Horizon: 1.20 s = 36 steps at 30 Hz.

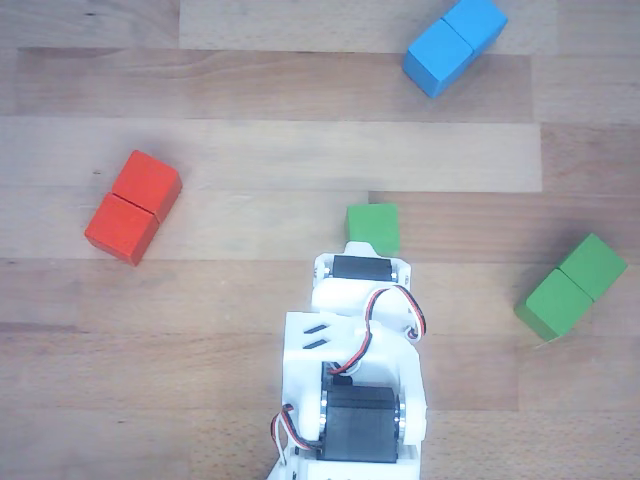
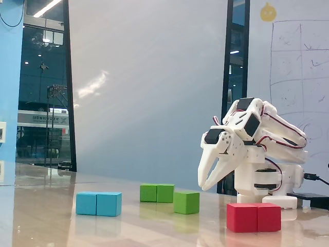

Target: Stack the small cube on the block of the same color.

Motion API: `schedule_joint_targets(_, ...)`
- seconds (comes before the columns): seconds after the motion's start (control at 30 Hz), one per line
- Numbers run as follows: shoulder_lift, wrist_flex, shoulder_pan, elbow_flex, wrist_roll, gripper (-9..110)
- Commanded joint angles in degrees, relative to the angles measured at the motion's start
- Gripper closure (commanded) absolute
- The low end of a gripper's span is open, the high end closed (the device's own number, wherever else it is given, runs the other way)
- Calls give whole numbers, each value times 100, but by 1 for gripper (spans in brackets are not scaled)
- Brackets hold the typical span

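Note:
The small green cube (image 1: 373, 228) lies on the wooden table just beyond my wrist (image 1: 360, 280); it also shows in the fixed view (image 2: 186, 202). The elongated green block (image 1: 572, 285) lies apart at the right in the other view, and behind the cube in the fixed view (image 2: 157, 193). My gripper (image 2: 205, 188) points down, hanging just above the table to the right of the cube, without touching it. Its fingertips are drawn together and hold nothing. In the other view the wrist hides the fingers.
A blue two-cube block (image 1: 455, 45) lies at the far right and a red two-cube block (image 1: 133, 206) at the left in the other view. In the fixed view the red block (image 2: 254, 217) lies in front of the arm's base (image 2: 264, 198).

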State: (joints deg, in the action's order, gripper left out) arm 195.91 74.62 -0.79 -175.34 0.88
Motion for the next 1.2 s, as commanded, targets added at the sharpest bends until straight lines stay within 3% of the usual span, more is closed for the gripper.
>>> schedule_joint_targets(0.0, 185, 18, 26, 70, -26, 101)
schedule_joint_targets(1.17, 185, 18, 26, 70, -26, 101)
